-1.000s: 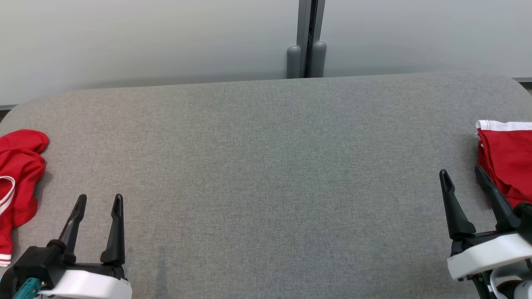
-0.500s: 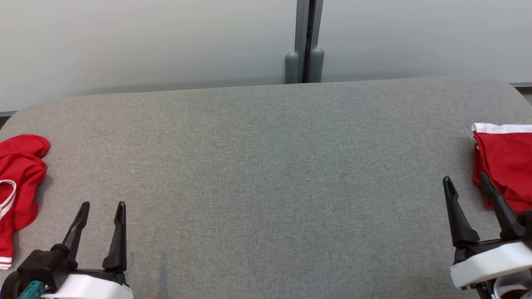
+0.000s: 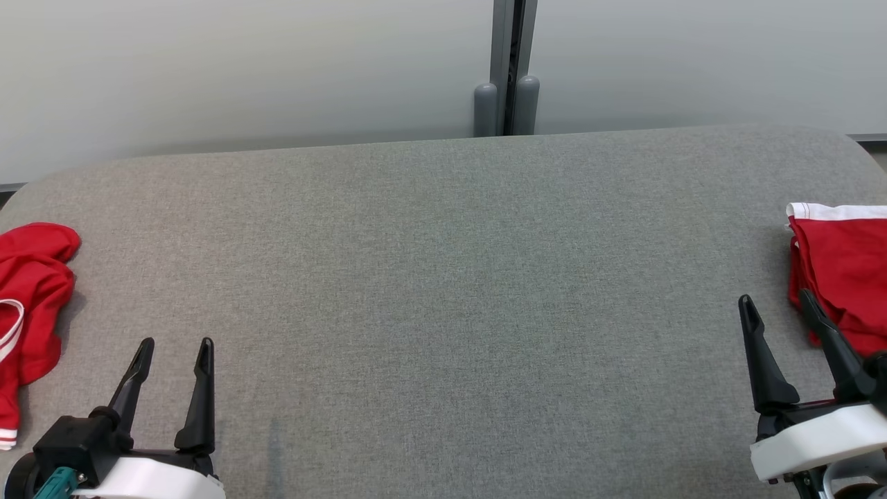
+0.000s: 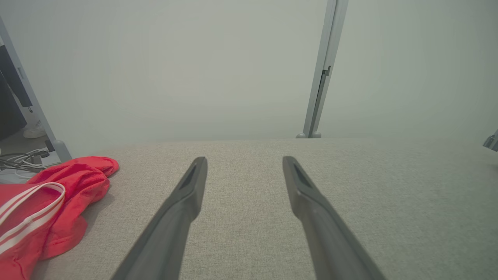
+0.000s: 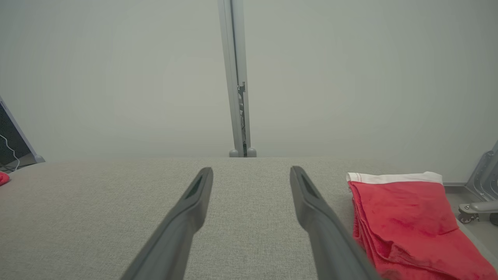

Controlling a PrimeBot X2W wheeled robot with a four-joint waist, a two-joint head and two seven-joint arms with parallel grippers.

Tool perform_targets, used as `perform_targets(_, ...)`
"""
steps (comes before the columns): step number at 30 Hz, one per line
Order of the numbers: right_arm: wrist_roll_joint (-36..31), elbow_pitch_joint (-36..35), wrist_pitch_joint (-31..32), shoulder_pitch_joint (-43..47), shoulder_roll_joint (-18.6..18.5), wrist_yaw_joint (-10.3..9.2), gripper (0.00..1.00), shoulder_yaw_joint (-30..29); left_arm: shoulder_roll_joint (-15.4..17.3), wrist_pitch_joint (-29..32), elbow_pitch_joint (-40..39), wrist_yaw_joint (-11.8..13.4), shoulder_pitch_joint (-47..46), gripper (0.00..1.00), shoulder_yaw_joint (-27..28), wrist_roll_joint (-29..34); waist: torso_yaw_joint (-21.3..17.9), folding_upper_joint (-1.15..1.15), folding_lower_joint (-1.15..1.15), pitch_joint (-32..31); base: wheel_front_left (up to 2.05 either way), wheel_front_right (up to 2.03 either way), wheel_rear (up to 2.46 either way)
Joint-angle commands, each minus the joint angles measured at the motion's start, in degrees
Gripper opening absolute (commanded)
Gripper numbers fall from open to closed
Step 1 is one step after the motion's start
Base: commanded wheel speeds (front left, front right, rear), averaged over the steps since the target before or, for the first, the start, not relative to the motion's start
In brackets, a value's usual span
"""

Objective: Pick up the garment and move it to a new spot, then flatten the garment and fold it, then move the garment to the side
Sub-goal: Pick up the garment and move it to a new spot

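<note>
Now the folded red garment (image 3: 842,270) lies beside the right gripper (image 3: 775,299), white-banded end toward the wall (image 3: 277,69); its jaws and those of the left gripper (image 3: 177,343) gape wide.

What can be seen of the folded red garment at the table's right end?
The folded red garment is soft-looking cloth, folded into a flat, roughly rectangular stack with several layers showing along its left side. A white band runs along its far edge. It lies on the grey fabric-covered table, at its right end, partly cut off by the head view's frame. The open right gripper sits just beside it; contact cannot be judged.
</note>
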Motion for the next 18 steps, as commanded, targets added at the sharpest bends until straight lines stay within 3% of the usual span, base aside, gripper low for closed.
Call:
perform_targets(1,-0.17,-0.3,0.01,0.18,-0.17,0.02,1.0,-0.21,0.37,0.01,-0.03,0.22,-0.4,1.0,0.07,-0.14,0.02,0.0,0.0,0.04,0.0,0.0,0.0)
perform_targets(10,-0.27,-0.59,0.39,1.11,-0.03,0.02,1.0,-0.78,-0.09,-0.58,0.58,0.47,-1.48,1.0,-0.04,-0.75,1.93,0.0,0.0,-1.17,0.0,0.0,0.0)
perform_targets(18,0.69,-2.66,1.31,1.48,-0.13,0.02,1.0,0.12,0.18,-1.29,0.83,0.5,-1.95,1.0,0.54,-1.37,9.11,0.0,0.0,-2.22,0.0,0.0,0.0)
